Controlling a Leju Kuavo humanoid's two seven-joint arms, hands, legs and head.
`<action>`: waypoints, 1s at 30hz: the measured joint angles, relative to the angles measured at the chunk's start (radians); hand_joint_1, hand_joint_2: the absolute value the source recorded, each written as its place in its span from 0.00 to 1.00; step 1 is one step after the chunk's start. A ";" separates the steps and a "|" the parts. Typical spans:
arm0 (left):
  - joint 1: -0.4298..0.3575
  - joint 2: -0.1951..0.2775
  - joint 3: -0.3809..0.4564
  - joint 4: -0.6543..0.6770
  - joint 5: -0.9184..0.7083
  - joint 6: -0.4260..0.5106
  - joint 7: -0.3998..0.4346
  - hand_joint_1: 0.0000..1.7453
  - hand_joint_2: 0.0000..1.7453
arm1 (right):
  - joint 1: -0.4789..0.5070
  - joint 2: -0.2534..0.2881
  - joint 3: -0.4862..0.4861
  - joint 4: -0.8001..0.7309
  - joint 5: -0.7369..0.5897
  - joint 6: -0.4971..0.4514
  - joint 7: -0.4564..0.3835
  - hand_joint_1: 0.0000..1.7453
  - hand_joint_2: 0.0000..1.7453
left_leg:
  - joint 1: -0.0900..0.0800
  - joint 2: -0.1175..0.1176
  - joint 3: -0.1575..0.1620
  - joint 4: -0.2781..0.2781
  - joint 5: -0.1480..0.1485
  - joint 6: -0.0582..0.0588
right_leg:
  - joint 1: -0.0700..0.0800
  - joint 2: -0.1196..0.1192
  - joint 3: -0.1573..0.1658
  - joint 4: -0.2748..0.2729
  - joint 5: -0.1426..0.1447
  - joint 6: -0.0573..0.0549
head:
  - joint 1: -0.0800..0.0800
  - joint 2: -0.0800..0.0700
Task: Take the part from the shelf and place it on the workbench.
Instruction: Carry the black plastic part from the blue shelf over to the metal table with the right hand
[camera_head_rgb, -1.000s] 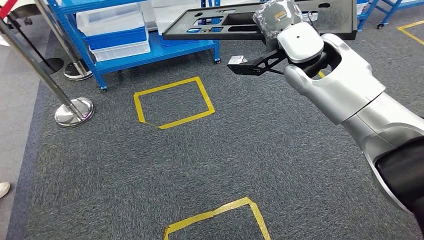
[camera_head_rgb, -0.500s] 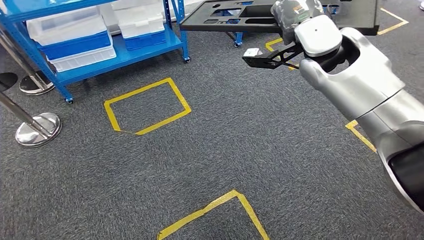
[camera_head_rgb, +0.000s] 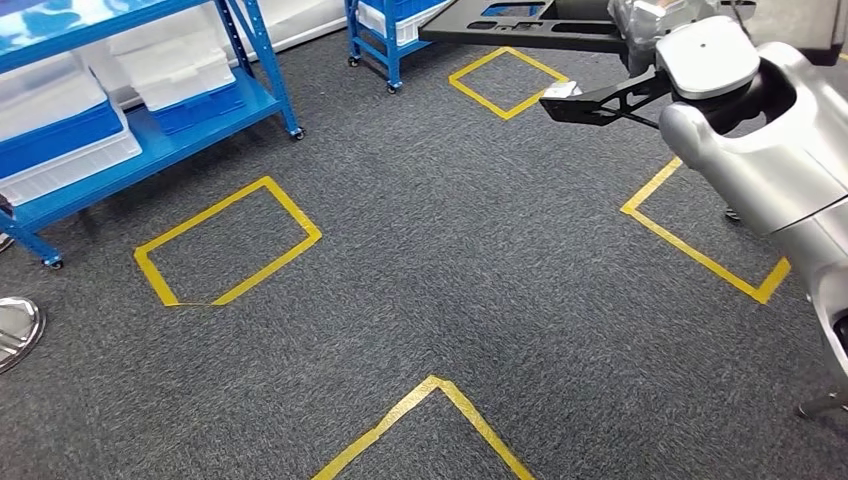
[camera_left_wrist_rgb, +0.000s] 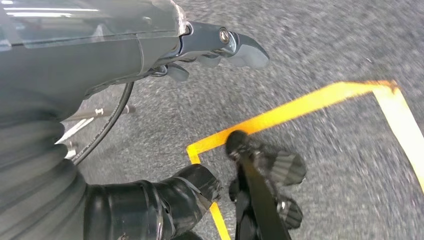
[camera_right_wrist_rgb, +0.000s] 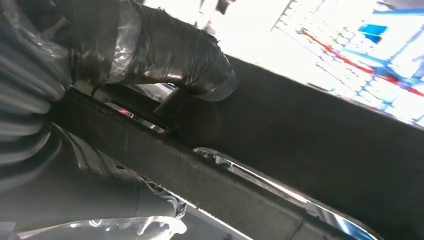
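The right hand (camera_head_rgb: 655, 25) holds the flat part (camera_head_rgb: 520, 28) up at the far right, above the carpet (camera_head_rgb: 430, 260). A shelf rack (camera_head_rgb: 120, 120) with bins (camera_head_rgb: 60, 125) on it stands far left, another rack (camera_head_rgb: 385, 30) behind it. Tape squares (camera_head_rgb: 228, 242) lie on the carpet between them.

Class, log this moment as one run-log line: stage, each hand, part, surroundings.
stage: carrying | right hand: grips black panel | left hand: holds nothing | below: grey carpet, yellow tape squares

Left hand (camera_left_wrist_rgb: 150, 60) hangs empty above grey carpet (camera_left_wrist_rgb: 325, 45) with yellow tape (camera_left_wrist_rgb: 300, 107).
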 joint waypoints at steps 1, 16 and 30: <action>0.000 0.000 0.000 0.000 -0.001 -0.001 0.000 0.00 1.00 | -0.003 -0.005 -0.002 -0.003 0.000 0.002 0.000 1.00 1.00 | 0.001 -0.025 0.026 -0.063 0.030 0.006 | 0.000 0.014 -0.002 0.002 -0.001 0.002 | 0.000 0.000; -0.005 -0.003 0.024 0.000 -0.029 -0.013 -0.001 0.00 1.00 | -0.035 -0.075 -0.005 -0.031 0.001 0.022 0.007 1.00 1.00 | 0.004 0.118 0.103 -0.161 0.019 0.011 | -0.026 -0.150 -0.056 0.081 -0.004 0.064 | 0.006 0.000; -0.010 -0.003 0.033 0.000 -0.050 -0.017 -0.006 0.00 1.00 | -0.060 -0.074 0.014 -0.035 0.006 0.045 -0.004 1.00 1.00 | -0.008 0.013 -0.009 0.039 -0.033 0.007 | 0.000 -0.009 -0.023 0.014 0.006 0.004 | 0.003 0.000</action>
